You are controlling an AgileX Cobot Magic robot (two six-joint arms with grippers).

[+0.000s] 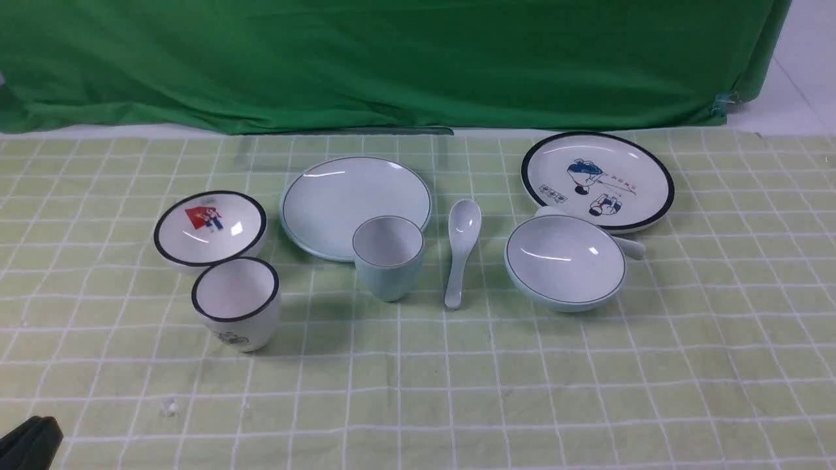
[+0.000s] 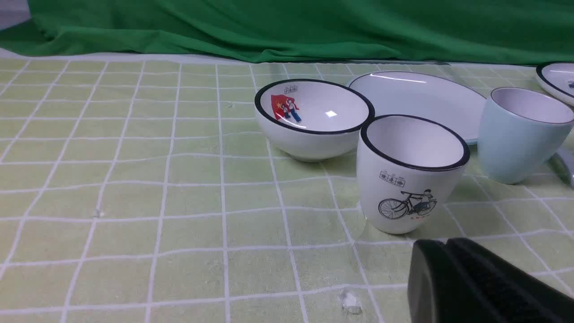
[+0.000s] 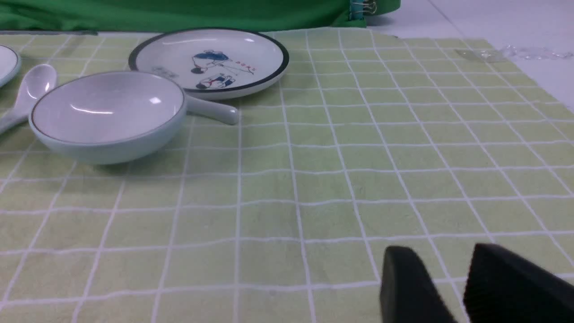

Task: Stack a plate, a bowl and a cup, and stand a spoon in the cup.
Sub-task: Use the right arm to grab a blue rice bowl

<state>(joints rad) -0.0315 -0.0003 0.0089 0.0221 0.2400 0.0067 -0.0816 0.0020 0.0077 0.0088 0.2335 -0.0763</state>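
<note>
Blue-green ceramic made up our set, with nothing stacked yet on the yellow-green checked cloth point(image 1: 418, 391). The plain round plate point(image 1: 356, 205) lay toward the back, the small handleless cup point(image 1: 388, 258) stood just at its near edge, and the deep-scooped soup spoon point(image 1: 462, 251) lay flat between that cup and the shallow bowl point(image 1: 565, 261) on the right. We saw the left gripper point(image 2: 444, 251) clenched on nothing and the right gripper point(image 3: 441, 269) parted and empty, well short of the bowl. We judged two risks: a grab at the look-alike black-rimmed white cup point(image 1: 236, 303) or red-pictured white bowl point(image 1: 210, 227), and a knock, since the whiter spoon point(image 1: 630, 247) poked out from behind our bowl, beside the cartoon plate point(image 1: 597, 179), where a careless lift could drag it
</note>
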